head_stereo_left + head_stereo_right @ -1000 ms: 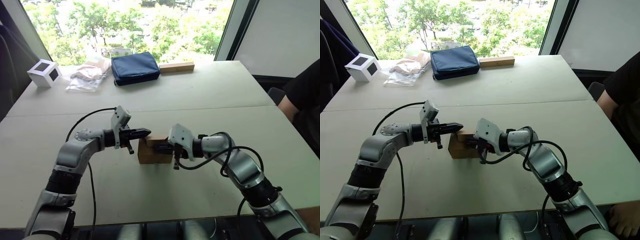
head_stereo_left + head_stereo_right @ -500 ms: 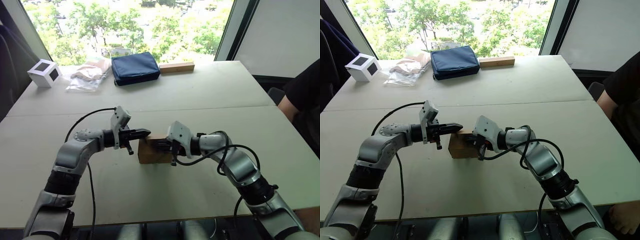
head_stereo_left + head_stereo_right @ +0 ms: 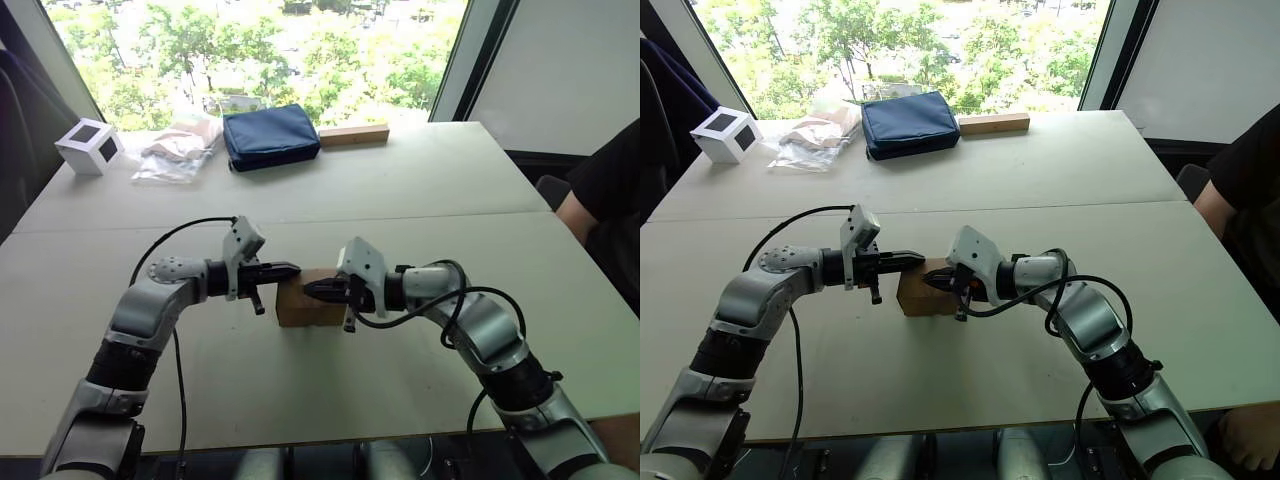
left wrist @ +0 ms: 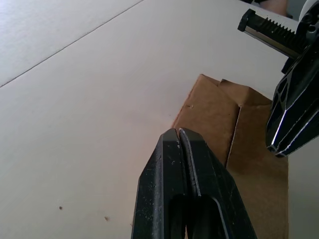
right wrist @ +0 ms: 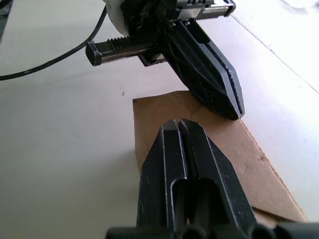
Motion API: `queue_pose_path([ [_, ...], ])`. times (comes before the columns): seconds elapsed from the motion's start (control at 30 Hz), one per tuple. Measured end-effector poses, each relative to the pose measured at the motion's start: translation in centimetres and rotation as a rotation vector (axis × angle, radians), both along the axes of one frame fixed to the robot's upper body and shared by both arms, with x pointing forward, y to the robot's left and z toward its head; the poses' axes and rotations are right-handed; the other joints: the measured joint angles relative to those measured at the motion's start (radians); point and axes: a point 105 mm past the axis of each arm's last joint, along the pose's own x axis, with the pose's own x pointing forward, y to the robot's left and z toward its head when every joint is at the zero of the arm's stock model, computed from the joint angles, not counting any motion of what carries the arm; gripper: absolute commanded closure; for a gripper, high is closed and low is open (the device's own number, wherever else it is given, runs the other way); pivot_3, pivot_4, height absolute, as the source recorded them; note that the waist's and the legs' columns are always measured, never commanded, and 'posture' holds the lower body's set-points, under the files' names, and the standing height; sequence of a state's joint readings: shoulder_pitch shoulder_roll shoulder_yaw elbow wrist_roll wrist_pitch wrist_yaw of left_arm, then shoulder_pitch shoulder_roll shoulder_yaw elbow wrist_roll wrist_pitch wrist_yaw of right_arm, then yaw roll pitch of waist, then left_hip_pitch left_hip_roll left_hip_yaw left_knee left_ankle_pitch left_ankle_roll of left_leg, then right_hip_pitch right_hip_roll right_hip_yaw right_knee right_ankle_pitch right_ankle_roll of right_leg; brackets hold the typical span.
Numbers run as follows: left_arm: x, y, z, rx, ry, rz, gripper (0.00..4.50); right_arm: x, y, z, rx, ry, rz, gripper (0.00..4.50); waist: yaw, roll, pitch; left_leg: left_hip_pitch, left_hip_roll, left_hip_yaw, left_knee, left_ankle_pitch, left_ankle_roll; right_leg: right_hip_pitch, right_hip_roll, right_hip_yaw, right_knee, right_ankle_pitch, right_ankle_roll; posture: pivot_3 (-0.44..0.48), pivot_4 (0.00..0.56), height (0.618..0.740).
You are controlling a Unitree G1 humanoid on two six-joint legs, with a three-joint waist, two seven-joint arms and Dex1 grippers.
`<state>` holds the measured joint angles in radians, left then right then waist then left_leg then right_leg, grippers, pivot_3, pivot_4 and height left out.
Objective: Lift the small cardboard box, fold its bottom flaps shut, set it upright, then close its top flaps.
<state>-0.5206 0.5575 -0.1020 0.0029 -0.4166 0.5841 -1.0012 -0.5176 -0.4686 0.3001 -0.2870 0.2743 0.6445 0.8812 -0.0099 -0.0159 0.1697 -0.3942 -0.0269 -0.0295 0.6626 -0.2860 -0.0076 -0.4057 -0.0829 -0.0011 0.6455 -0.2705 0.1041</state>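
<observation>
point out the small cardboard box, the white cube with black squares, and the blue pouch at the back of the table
small cardboard box (image 3: pixel 300 309), left eye view, on its brown front side.
white cube with black squares (image 3: pixel 88 146), left eye view, on its near corner edge.
blue pouch (image 3: pixel 908 124), right eye view, on the middle of its fabric top.

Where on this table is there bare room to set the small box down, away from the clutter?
Bare patches: the table behind the small cardboard box up to the blue pouch, the right half toward the person's sleeve, and the near edge. Crowded: the far left corner with the white cube and plastic bag, and around the left gripper and right gripper.
</observation>
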Motion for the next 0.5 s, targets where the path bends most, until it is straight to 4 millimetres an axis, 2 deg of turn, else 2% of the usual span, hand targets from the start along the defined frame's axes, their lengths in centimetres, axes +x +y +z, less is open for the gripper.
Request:
queue_pose_path([
  [0.13, 0.0, 0.0, 0.4, -0.036, 0.015, 0.009, 4.48, 0.7, -1.2, 0.9, 0.031, -0.008, -0.055, 4.5, -0.001, 0.0, 0.0, 0.0, 0.0, 0.0, 0.0, 0.0, 0.0, 0.0, 0.0, 0.0, 0.0, 0.0, 0.0, 0.0, 0.15, 0.737],
  [0.33, -0.2, 0.4, 3.3, -0.102, -0.031, 0.033, 4.48, 1.9, -2.5, 1.2, 0.043, -0.028, -0.132, 4.5, -0.002, 0.0, 0.0, 0.0, 0.0, 0.0, 0.0, 0.0, 0.0, -0.001, -0.001, 0.0, 0.0, 0.0, 0.0, 0.0, 0.15, 0.737],
  [0.5, -0.2, 0.1, 3.5, -0.09, -0.048, 0.038, 4.48, 2.6, -2.8, 1.0, 0.032, -0.043, -0.161, 4.5, -0.002, 0.0, 0.0, 0.0, 0.0, 0.0, 0.0, 0.0, 0.0, -0.001, 0.0, 0.0, 0.0, 0.0, 0.0, 0.0, 0.15, 0.737],
])
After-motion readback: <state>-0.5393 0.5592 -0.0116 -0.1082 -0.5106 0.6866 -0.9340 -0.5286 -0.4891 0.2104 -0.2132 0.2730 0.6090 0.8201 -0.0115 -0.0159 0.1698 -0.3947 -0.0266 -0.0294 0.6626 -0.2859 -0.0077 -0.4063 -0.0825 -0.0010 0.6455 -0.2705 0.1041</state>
